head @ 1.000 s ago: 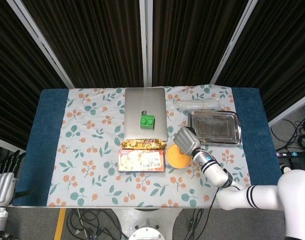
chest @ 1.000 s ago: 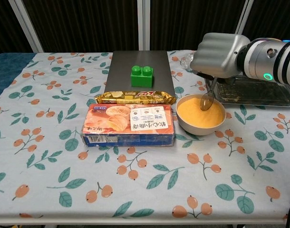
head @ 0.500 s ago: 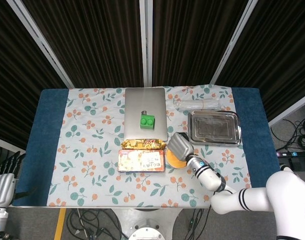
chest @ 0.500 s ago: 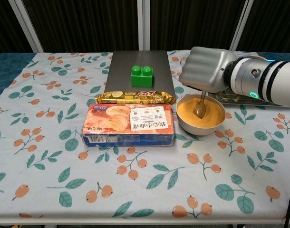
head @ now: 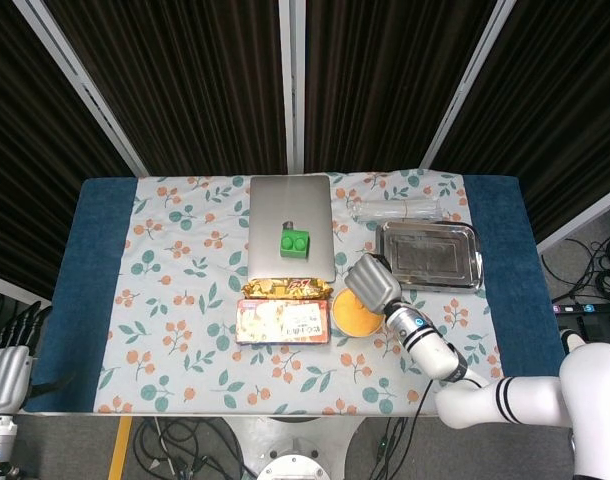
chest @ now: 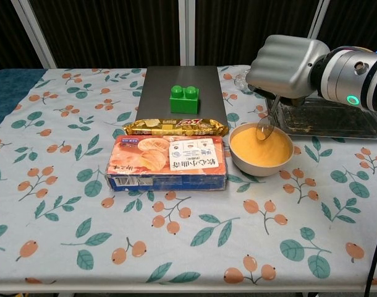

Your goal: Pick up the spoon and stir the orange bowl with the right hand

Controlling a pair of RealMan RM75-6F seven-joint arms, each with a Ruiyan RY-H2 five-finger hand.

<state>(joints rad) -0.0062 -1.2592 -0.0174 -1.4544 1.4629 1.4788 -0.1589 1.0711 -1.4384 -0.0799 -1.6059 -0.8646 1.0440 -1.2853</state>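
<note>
The orange bowl [chest: 261, 150] stands on the flowered cloth right of the biscuit box, and the head view shows the bowl [head: 349, 318] partly under my hand. My right hand [chest: 287, 59] hovers above the bowl's far right side and grips a spoon [chest: 267, 124] by its handle. The spoon hangs down with its scoop at the bowl's far rim, over the orange filling. In the head view the right hand [head: 374, 281] covers the bowl's upper right. My left hand [head: 3, 375] rests off the table at the lower left corner, holding nothing.
A biscuit box [chest: 169, 162] and a gold snack bar [chest: 176, 127] lie left of the bowl. A green brick [chest: 184, 98] sits on a grey laptop [chest: 157, 83]. A metal tray [chest: 337, 117] and a clear bag [head: 397, 210] lie behind my right hand.
My right hand swung left and down, dipping the spoon deep in the bowl, then moved back right and up; the scoop is now at the far rim.
</note>
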